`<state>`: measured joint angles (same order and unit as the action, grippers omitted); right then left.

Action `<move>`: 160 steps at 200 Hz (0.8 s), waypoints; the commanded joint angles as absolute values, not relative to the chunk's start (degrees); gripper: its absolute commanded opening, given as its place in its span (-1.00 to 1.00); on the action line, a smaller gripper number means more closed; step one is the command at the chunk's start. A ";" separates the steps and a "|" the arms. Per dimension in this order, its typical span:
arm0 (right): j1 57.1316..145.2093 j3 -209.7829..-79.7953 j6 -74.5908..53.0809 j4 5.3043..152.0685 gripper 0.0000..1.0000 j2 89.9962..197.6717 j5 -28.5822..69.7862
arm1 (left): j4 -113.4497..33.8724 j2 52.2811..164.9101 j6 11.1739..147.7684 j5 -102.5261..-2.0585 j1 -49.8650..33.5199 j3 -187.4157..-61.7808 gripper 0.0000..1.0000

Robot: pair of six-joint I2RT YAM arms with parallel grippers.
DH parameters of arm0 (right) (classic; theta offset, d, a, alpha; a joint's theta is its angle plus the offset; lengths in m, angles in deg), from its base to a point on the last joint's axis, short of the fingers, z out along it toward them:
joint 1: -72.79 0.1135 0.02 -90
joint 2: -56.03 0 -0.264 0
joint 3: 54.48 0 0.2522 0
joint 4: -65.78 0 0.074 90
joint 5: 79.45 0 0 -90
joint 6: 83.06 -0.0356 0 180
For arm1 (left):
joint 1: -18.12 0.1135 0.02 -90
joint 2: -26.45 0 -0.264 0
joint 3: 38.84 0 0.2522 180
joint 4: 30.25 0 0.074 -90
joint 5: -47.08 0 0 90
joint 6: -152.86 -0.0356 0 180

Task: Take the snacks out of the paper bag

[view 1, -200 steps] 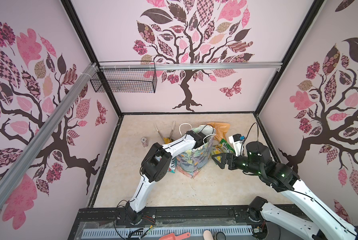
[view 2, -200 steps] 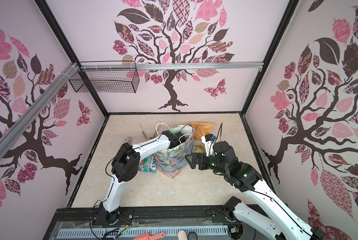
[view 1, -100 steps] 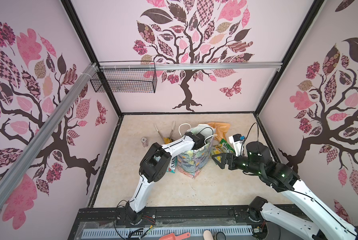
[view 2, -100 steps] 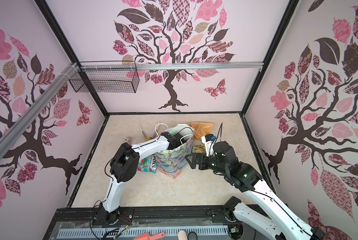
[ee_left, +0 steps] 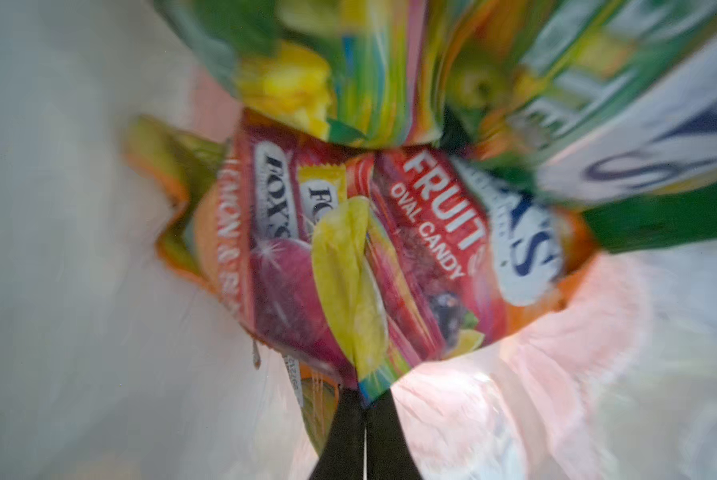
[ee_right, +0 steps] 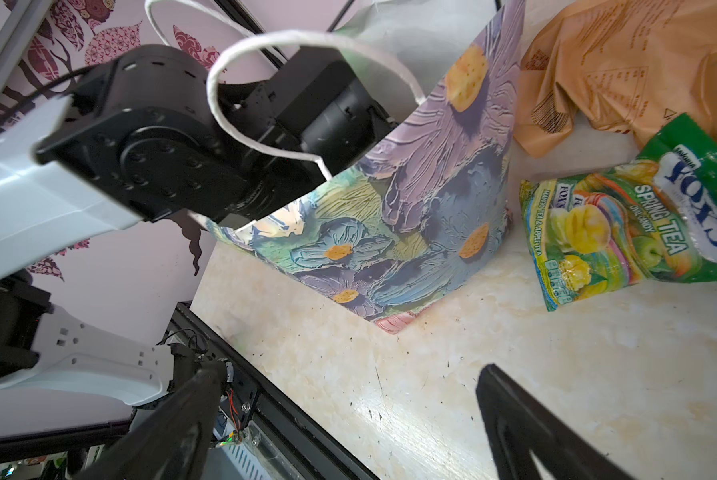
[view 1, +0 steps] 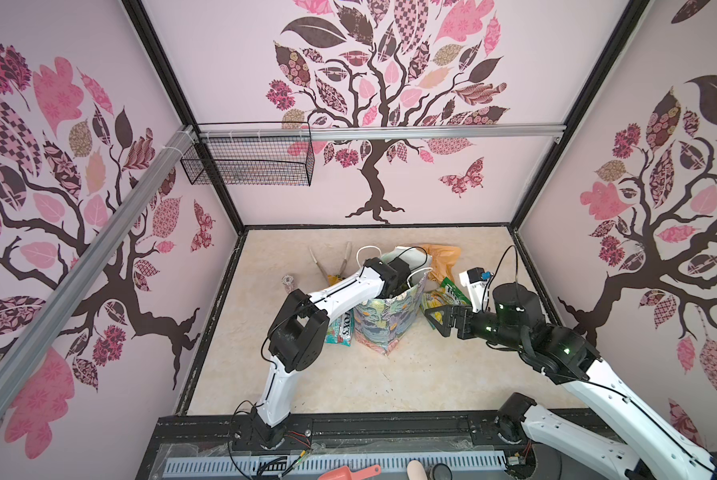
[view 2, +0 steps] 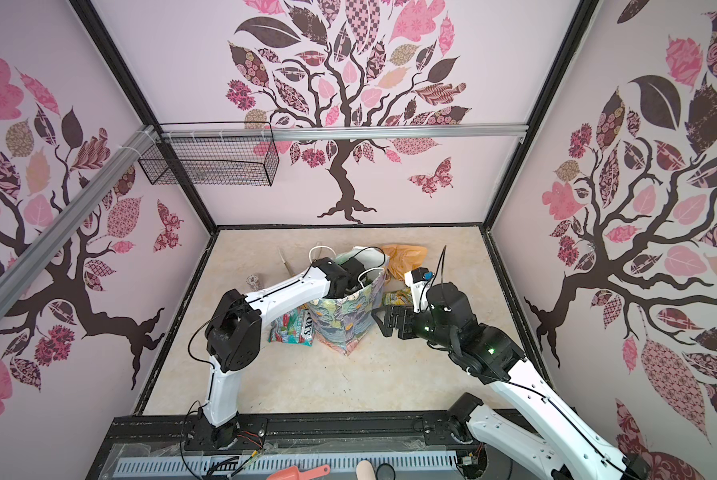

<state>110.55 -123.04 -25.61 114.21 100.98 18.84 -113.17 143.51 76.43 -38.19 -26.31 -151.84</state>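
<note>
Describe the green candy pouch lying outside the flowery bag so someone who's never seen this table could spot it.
Find the floral paper bag standing mid-table; just right of it, by the right gripper, a green pouch lies flat. It reads FOX'S SPRING TEA, unlike the plain orange plastic bag behind it and the teal-red pouch left of the bag.

Both top views look down together; wrist views sit near the paper bag [ee_right: 410,249].

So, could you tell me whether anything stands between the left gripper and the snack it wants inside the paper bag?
Nothing visible does. The left gripper is shut on a corner of the red Fruits pouch inside the paper bag. A green pouch lies beyond it, not between.
</note>
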 commanded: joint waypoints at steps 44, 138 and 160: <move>110.74 -123.16 -26.21 114.78 0.99 101.51 16.90 | -109.97 133.96 76.93 -33.80 -27.31 -156.56 -1.00; 110.76 -122.99 -25.94 114.40 0.99 102.09 14.61 | -110.05 133.24 78.60 -30.69 -27.50 -157.67 -1.00; 110.74 -125.26 -25.33 113.84 0.99 105.47 12.01 | -107.83 132.22 79.89 -31.73 -27.52 -157.08 -1.00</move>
<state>110.55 -122.96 -26.05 114.30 102.56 15.61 -112.45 133.91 77.74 -31.72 -27.55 -156.30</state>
